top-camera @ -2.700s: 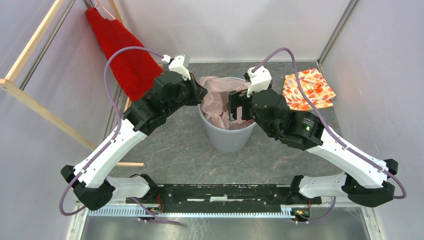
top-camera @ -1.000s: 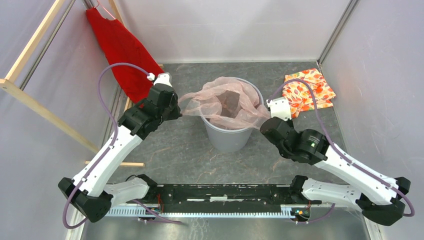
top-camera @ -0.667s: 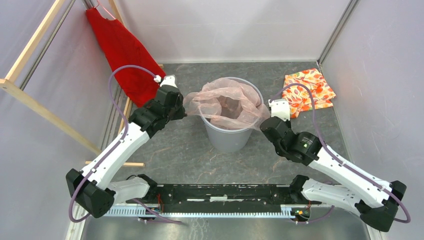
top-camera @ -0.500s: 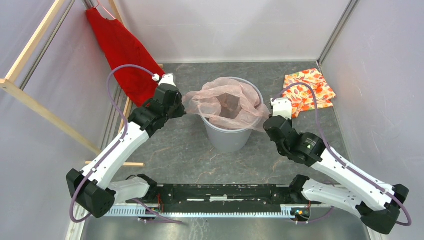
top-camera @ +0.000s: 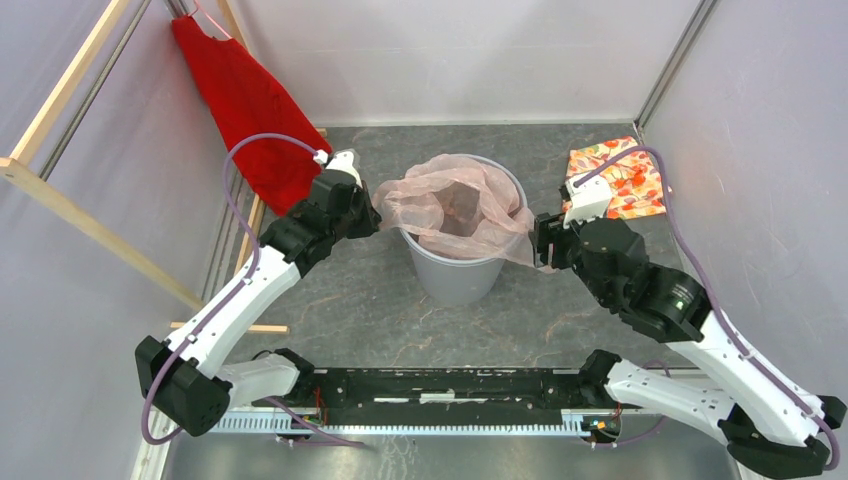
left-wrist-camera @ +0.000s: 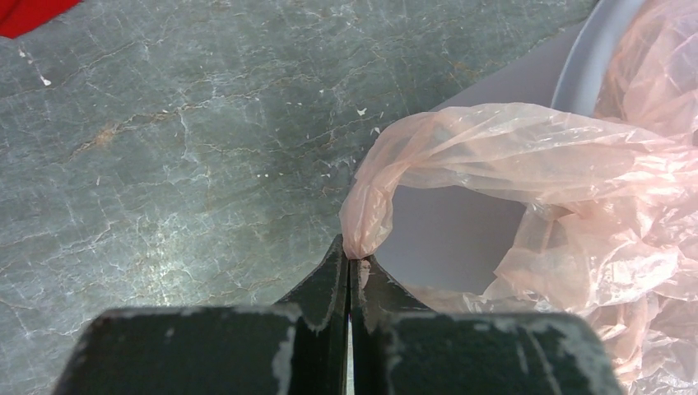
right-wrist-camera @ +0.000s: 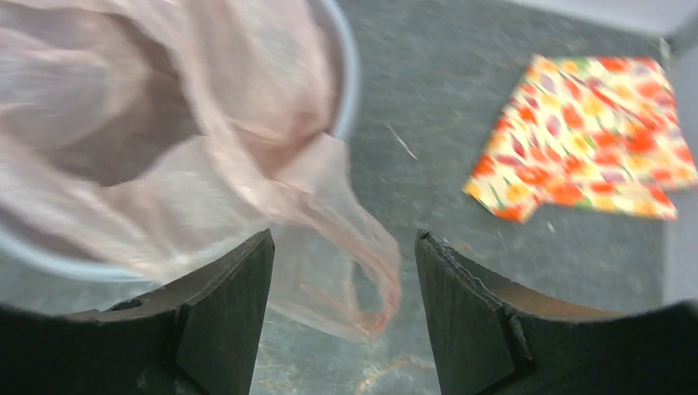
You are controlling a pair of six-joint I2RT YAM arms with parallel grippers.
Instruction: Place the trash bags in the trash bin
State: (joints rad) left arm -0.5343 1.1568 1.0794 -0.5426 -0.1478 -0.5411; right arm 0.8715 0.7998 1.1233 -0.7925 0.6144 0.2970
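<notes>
The pale pink trash bag (top-camera: 450,205) lies spread open over the round grey trash bin (top-camera: 455,275), its edges hanging outside the rim. My left gripper (top-camera: 372,218) is shut on the bag's left edge (left-wrist-camera: 370,222), just outside the bin's left wall (left-wrist-camera: 494,90). My right gripper (top-camera: 540,243) is open at the bin's right side. A loose flap of the bag (right-wrist-camera: 346,255) hangs over the bin rim (right-wrist-camera: 350,74) between my fingers (right-wrist-camera: 230,304), touching neither.
An orange floral folded cloth (top-camera: 620,180) lies right of the bin, also in the right wrist view (right-wrist-camera: 593,140). A red garment (top-camera: 240,100) hangs at the back left by a wooden frame (top-camera: 60,190). Grey walls enclose the table.
My right gripper has let go of the bag's right edge, opened and drawn back to the right. My left gripper moved down and to the left, still holding the left edge.
</notes>
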